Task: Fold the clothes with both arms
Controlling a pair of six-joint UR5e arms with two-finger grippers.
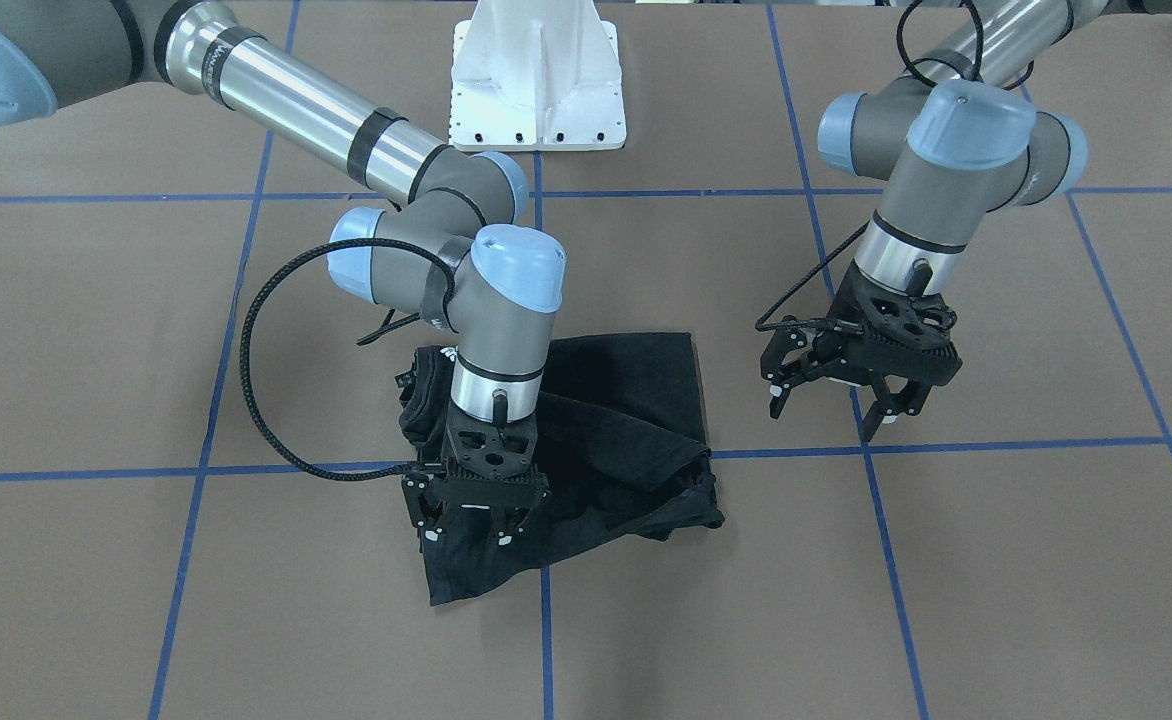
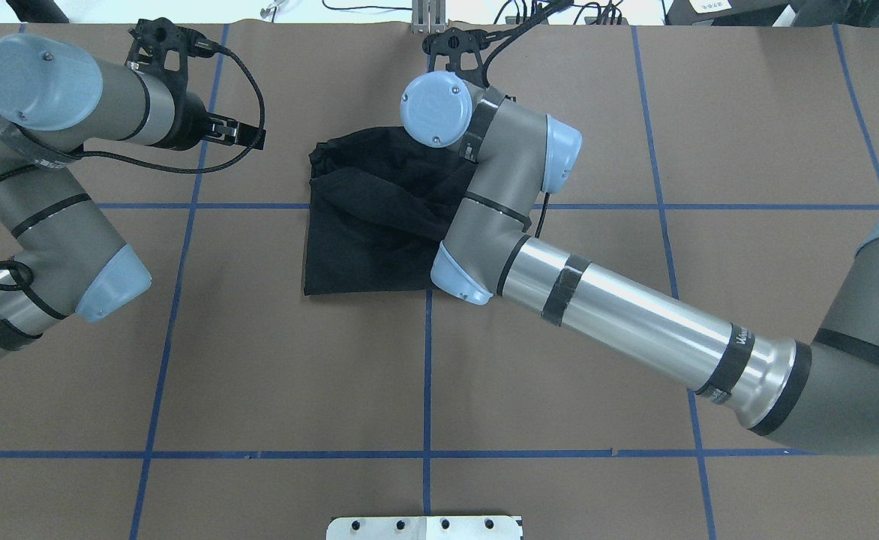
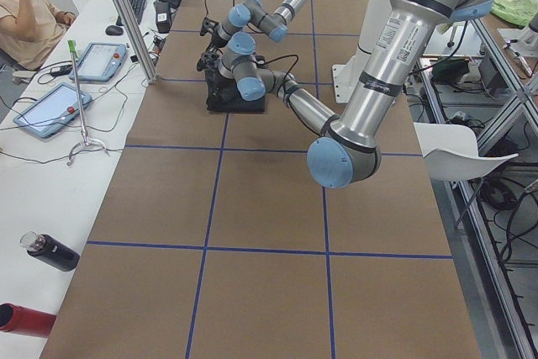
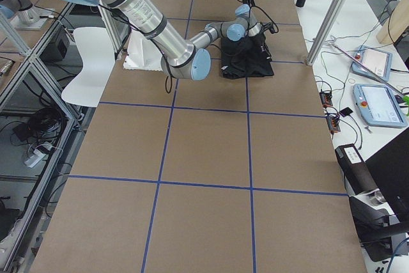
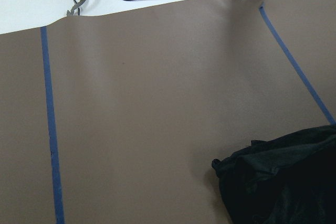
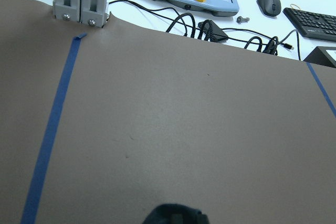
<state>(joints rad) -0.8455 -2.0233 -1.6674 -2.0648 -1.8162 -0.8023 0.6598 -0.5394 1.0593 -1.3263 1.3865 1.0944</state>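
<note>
Reading the lettering on the right arm (image 1: 286,95), we find it too small. The black T-shirt (image 1: 626,420), with a white mark at its collar, lies rumpled on the brown-papered table (image 1: 96,330). The right gripper (image 1: 468,535) stands spread on it, its wrist hiding the cloth behind. The left gripper (image 1: 821,420) hangs spread just beside the shirt.

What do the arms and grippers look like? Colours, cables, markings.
The right arm and left arm match: grey joints, light-blue round caps, silver tubes with black bands. A black cable loops to each wrist. The right gripper and left gripper are black, two-fingered, with cut-out frames.
</note>
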